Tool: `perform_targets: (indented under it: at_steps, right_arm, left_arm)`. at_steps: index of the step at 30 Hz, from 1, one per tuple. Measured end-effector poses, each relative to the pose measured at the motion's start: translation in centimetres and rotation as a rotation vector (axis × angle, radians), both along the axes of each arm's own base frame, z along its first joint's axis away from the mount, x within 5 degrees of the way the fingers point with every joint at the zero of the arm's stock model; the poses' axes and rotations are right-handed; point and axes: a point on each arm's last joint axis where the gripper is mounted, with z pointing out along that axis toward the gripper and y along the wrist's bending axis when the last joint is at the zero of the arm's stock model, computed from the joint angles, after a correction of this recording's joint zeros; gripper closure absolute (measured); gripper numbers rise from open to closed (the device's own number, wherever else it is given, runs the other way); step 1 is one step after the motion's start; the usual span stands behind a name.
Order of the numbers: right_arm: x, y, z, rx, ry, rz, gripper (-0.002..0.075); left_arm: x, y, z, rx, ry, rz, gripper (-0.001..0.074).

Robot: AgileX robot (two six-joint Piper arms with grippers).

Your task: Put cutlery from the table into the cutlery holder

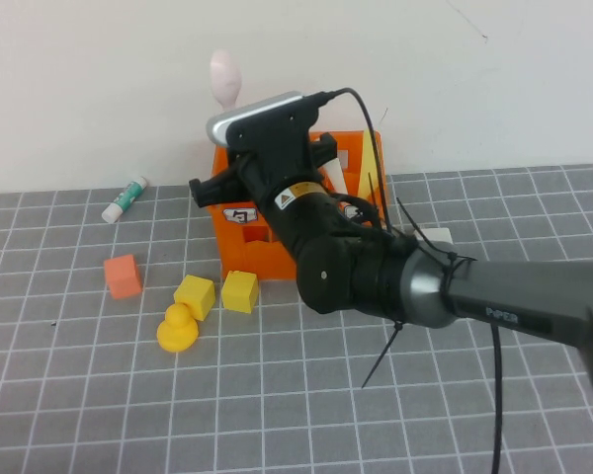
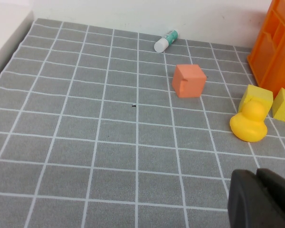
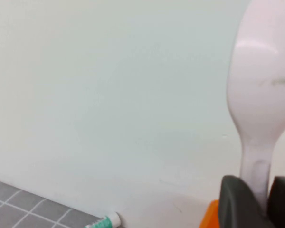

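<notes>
High view: the right arm reaches from the desk's right edge across to the orange slatted plastic crate [image 1: 239,237], which stands at the far edge of the grey white-gridded desk [image 1: 99,395] against the wall. The right gripper [image 1: 239,123] is above the crate, mostly hidden behind its wrist camera; the bowl of a pale pink plastic spoon [image 1: 223,77] sticks up upright just above it. A slim yellow plastic knife [image 1: 369,188] and a cream-white piece [image 1: 336,178] stand inside the crate. Towards the near side of the crate lie two yellow blocks [image 1: 217,293] and a yellow toy duck [image 1: 177,329], all close together. A small orange cube [image 1: 123,276] sits further toward the left edge, and a white-and-green tube [image 1: 125,198] lies near the far edge by the wall. The left arm does not show here.

Left wrist view: the left gripper [image 2: 261,199] hangs low over bare desk [image 2: 85,142], its dark fingers pressed together with nothing between them. Beyond it are the duck [image 2: 249,124], one yellow block [image 2: 255,96] touching the duck, the orange cube [image 2: 188,80], the tube [image 2: 165,41] and a corner of the crate [image 2: 275,47].

Right wrist view: the right gripper [image 3: 259,199] is closed on the handle of the pink spoon [image 3: 261,99], which stands upright in front of the white wall. An orange sliver of the crate [image 3: 210,216] shows just beside the fingers, and the tube [image 3: 104,221] lies beyond.
</notes>
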Motion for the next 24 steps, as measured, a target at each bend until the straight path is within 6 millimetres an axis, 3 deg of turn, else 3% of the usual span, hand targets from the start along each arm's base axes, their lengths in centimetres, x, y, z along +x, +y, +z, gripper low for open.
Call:
perform_targets:
  at_steps: [4, 10, 13, 16, 19, 23, 24]
  right_arm:
    - [0.4, 0.5, -0.4, -0.016, -0.014, 0.016, 0.0583]
    - [0.6, 0.7, -0.8, -0.030, 0.014, 0.033, 0.0400]
    - [0.5, 0.7, -0.4, -0.034, 0.032, 0.047, 0.0366]
    - [-0.3, 0.2, 1.9, -0.023, 0.057, 0.077, 0.0363]
    - [-2.2, -1.2, 5.8, 0.003, 0.050, 0.115, 0.0380]
    - [-6.1, -4.8, 10.9, 0.032, 0.000, 0.141, 0.0461]
    - [-7.0, -5.7, 11.1, 0.025, 0.011, 0.146, 0.0489]
  left_arm:
    - [0.0, 0.0, 0.0, 0.002, 0.000, -0.001, 0.0736]
    - [0.0, 0.0, 0.0, 0.002, 0.000, -0.001, 0.0736]
    - [0.0, 0.0, 0.0, 0.002, 0.000, -0.001, 0.0736]
    - [0.0, 0.0, 0.0, 0.002, 0.000, -0.001, 0.0736]
    - [0.0, 0.0, 0.0, 0.002, 0.000, -0.001, 0.0736]
    - [0.0, 0.0, 0.0, 0.002, 0.000, -0.001, 0.0736]
    - [0.0, 0.0, 0.0, 0.002, 0.000, -0.001, 0.0736]
